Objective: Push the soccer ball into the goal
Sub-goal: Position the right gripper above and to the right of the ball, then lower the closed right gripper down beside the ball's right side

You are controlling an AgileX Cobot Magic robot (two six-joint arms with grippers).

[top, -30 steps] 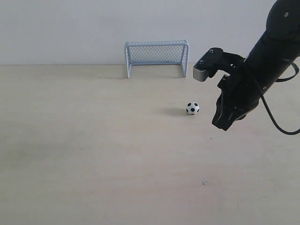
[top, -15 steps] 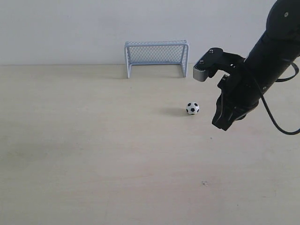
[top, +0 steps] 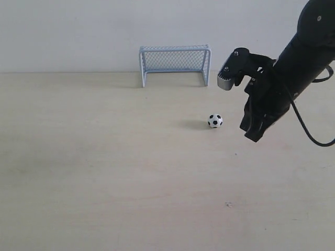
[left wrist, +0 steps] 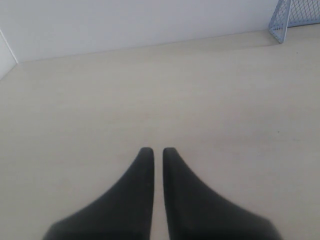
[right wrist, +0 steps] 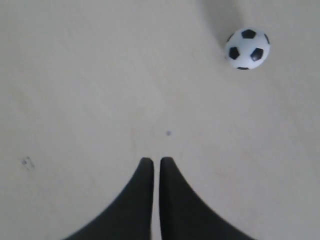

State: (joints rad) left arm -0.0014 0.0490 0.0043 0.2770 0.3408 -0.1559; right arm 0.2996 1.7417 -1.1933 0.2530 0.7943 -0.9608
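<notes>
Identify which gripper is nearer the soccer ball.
The right gripper, hanging just beside the soccer ball in the exterior view; the left gripper sees no ball, only a corner of the goal.

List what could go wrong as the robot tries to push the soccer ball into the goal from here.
1. The soccer ball sits toward the right-post side of the goal, not centred, so a skewed push may miss wide.
2. The right gripper, shut, offers only a narrow tip; off-centre contact with the round ball could send it sideways.
</notes>
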